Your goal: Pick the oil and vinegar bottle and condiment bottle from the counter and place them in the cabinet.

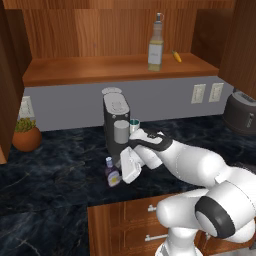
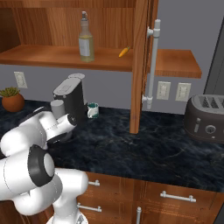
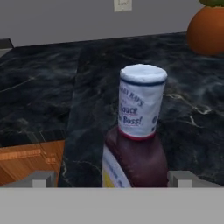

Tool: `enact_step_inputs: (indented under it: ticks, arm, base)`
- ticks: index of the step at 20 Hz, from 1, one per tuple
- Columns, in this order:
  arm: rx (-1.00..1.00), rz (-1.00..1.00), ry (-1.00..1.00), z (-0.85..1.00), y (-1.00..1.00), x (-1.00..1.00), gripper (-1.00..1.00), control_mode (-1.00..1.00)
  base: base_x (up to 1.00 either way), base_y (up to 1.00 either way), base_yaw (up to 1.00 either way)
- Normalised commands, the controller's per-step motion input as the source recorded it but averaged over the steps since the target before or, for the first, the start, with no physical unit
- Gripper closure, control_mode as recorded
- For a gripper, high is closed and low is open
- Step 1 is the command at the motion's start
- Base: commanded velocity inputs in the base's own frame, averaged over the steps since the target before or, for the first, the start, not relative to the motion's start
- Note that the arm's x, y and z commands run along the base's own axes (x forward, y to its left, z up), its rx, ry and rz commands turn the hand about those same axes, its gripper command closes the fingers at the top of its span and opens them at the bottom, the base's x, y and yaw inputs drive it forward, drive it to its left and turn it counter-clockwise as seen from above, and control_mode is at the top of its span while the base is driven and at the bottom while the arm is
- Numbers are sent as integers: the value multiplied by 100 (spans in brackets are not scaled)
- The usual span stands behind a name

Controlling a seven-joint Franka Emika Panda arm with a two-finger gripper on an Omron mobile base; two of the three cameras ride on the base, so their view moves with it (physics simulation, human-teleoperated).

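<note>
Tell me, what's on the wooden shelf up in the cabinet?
On the cabinet shelf stand the oil and vinegar bottle and, beside it, a small yellow-orange thing, too small to name. The cabinet's side walls hide the shelf ends.

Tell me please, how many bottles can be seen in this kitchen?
2. The oil bottle stands upright on the cabinet shelf. The condiment bottle stands on the counter, between the fingertips of the open gripper.

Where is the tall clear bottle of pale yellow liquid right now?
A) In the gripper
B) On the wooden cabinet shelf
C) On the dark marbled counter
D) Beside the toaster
B: the tall clear bottle of pale yellow liquid stands upright on the wooden cabinet shelf, near a small yellow-orange item.
</note>
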Motion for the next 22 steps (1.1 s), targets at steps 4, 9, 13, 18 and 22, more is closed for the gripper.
enact_step_inputs:
  ticks: [4,9,13,18,22]
  arm:
    - [0,0,0,-4,-2,0,-100,-100]
    - [0,0,0,-2,-5,0,-100,-100]
    - [0,0,-1,-2,-6,-4,-100,-100]
    - [0,1,-1,0,-18,0,-100,-100]
    - [0,2,0,-2,-18,18,-100,-100]
  base:
    - [0,0,0]
    - [0,0,0]
    - [0,0,0]
    - [0,0,0]
    - [0,0,0]
